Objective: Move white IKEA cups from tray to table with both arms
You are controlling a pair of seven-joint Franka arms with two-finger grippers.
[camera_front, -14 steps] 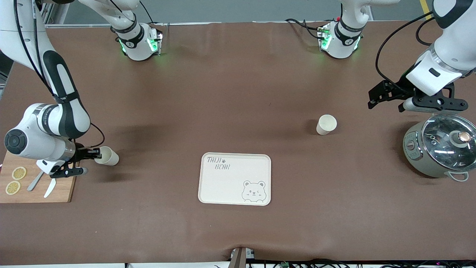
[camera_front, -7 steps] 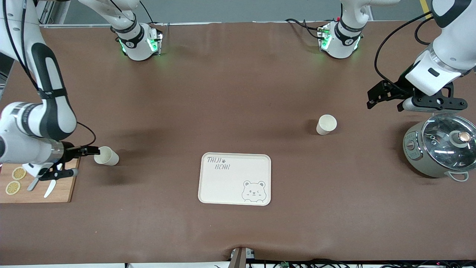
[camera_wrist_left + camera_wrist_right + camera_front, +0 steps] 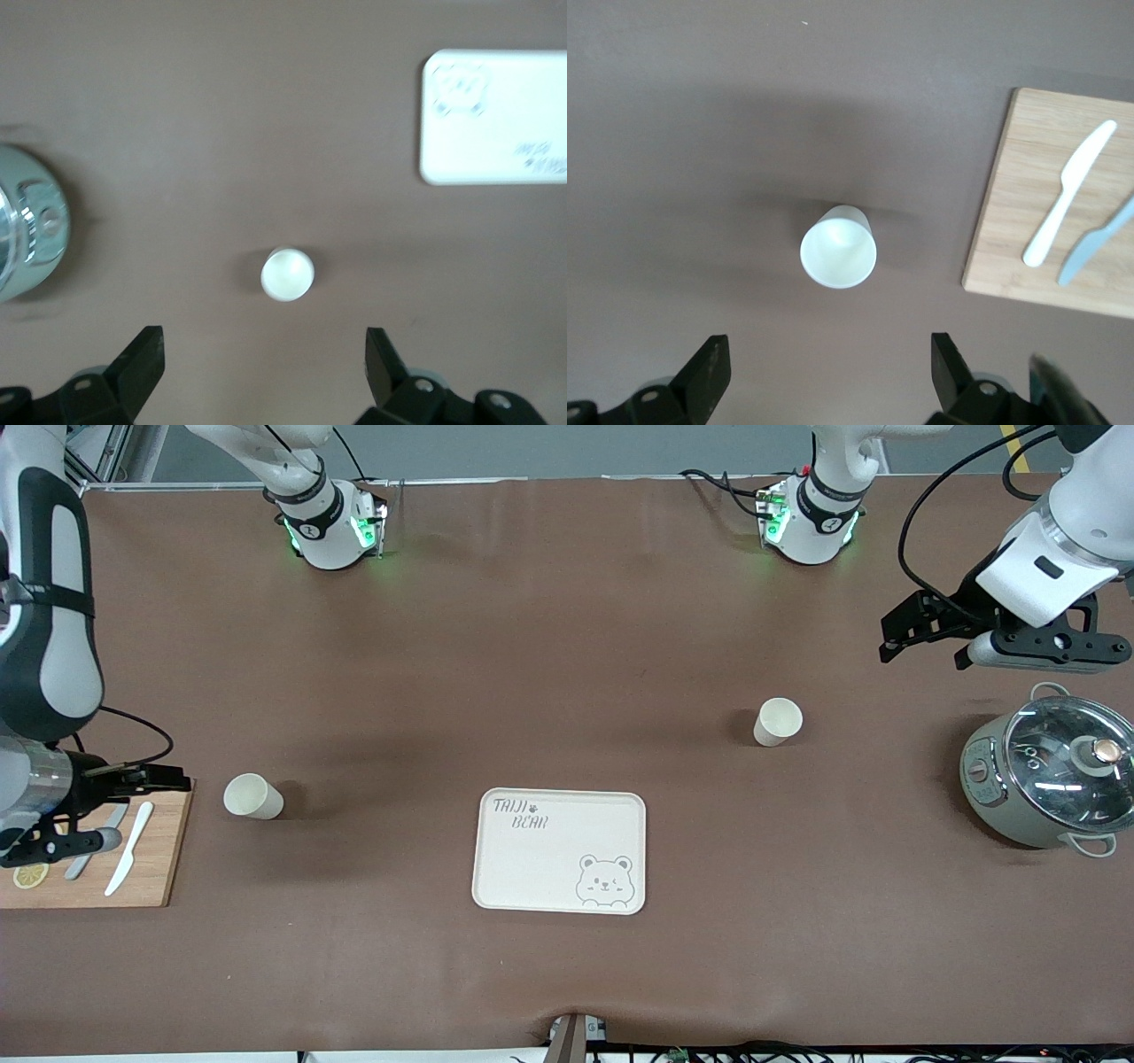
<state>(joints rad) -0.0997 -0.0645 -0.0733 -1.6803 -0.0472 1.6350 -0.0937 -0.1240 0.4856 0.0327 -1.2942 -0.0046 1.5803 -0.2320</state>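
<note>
Two white IKEA cups stand upright on the brown table, both apart from the bear-printed tray (image 3: 560, 850). One cup (image 3: 252, 795) is toward the right arm's end and also shows in the right wrist view (image 3: 838, 248). The other cup (image 3: 778, 721) is toward the left arm's end and shows in the left wrist view (image 3: 287, 274). My right gripper (image 3: 173, 779) is open and empty over the edge of the cutting board, clear of its cup; its own view shows the jaws (image 3: 828, 367) wide apart. My left gripper (image 3: 895, 638) (image 3: 264, 359) is open and empty in the air, clear of its cup.
A wooden cutting board (image 3: 142, 868) with a white knife (image 3: 128, 849), a grey knife and a lemon slice (image 3: 29, 875) lies at the right arm's end. A grey pot with a glass lid (image 3: 1050, 784) stands at the left arm's end, under the left wrist.
My right gripper has let go of its cup and drawn back over the cutting board; the cup stays standing. My left gripper has drifted a little toward its base.
</note>
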